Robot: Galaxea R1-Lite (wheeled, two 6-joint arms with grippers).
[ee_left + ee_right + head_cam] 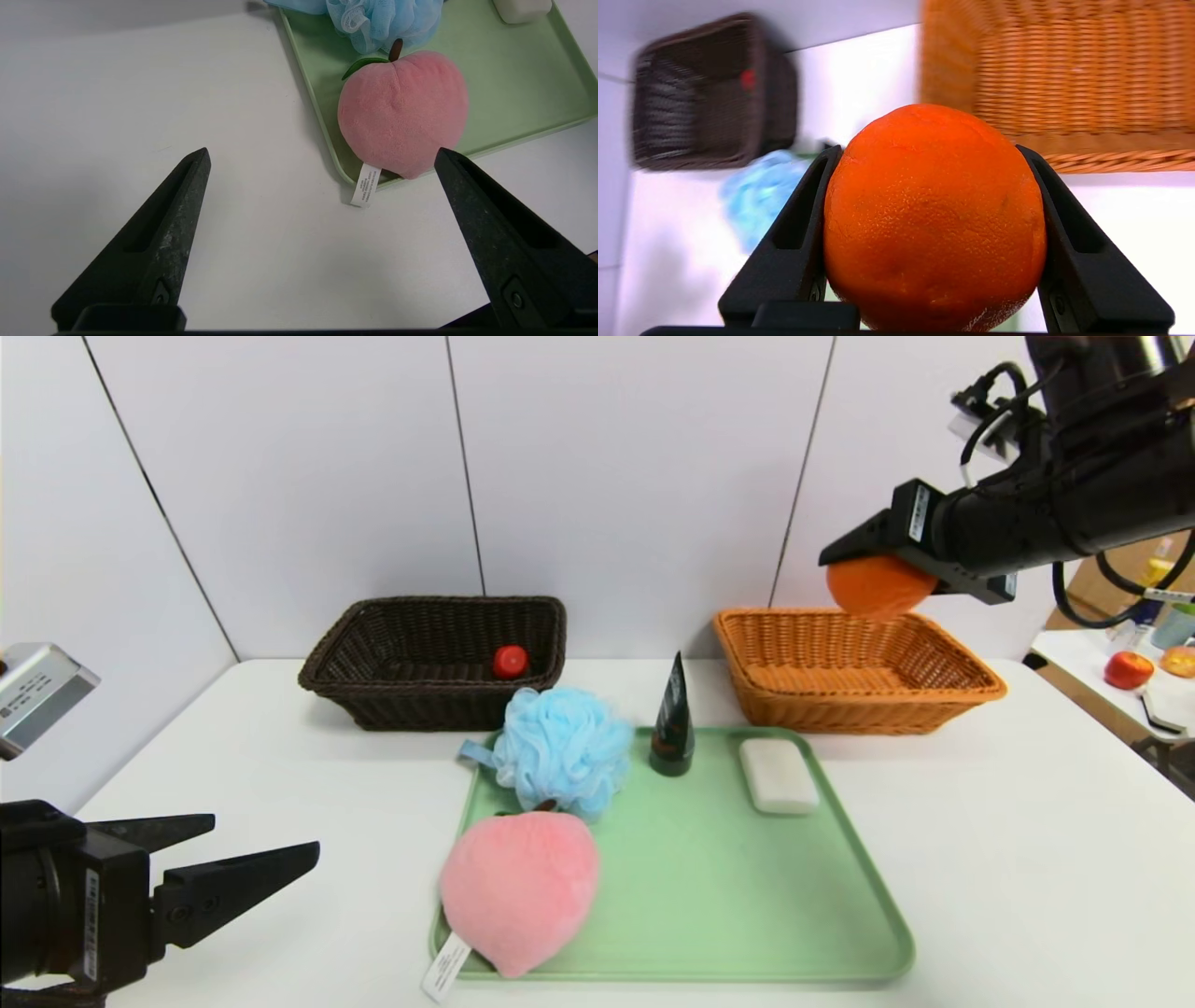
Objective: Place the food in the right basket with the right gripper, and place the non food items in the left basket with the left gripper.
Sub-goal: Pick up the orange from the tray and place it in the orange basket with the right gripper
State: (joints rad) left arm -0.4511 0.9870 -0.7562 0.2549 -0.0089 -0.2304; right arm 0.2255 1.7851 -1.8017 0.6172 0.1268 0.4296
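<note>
The right gripper (845,555) is clenched on the orange (878,585), held in the air in front of and higher than the right basket (854,709) at the table's far right. The orange looks firm, round and fairly heavy, with a pebbled skin; the jaws pinch it across its widest part, which seems the safest hold.

The left gripper (266,845) hangs released and empty over the table's near left corner.

On the tray (747,896), the plush peach (518,901) lies at the near left corner: soft, light, best squeezed across its belly. Its white tag (366,185) carries print too small to read. The gripper's white label is illegible too.
</note>
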